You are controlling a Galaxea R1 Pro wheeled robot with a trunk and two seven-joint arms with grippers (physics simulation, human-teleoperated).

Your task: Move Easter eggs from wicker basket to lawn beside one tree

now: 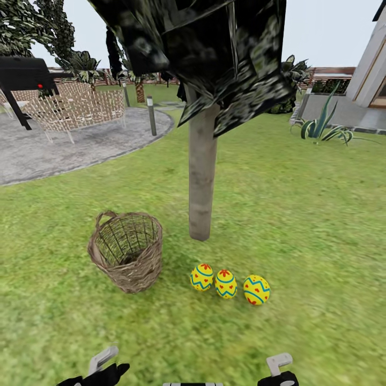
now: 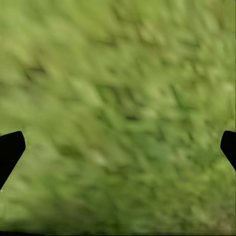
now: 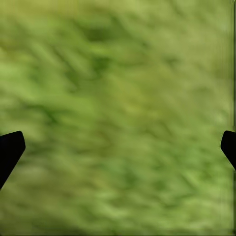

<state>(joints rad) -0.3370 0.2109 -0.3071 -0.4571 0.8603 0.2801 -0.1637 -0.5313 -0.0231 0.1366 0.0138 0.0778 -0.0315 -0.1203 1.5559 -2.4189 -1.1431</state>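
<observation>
Easter eggs number three: one (image 1: pixel 201 277), a second (image 1: pixel 225 283) and a third (image 1: pixel 256 289), lying in a row on the lawn (image 1: pixel 300 214), the first two nearly touching. Judged by look, each is light, rigid, smooth and prone to roll; grip across the widest part. Nearest the camera, the left gripper (image 1: pixel 102 370) and right gripper (image 1: pixel 279 372) sit low, well short of the eggs. Both wrist views show each pair of fingertips spread wide over bare grass, holding nothing. One wicker basket (image 1: pixel 127 250) stands just beside the eggs, apparently empty. One tree (image 1: pixel 202 171) rises just behind the row. Beyond lie a grey patio (image 1: pixel 80 145) and lattice chairs (image 1: pixel 75 107).
</observation>
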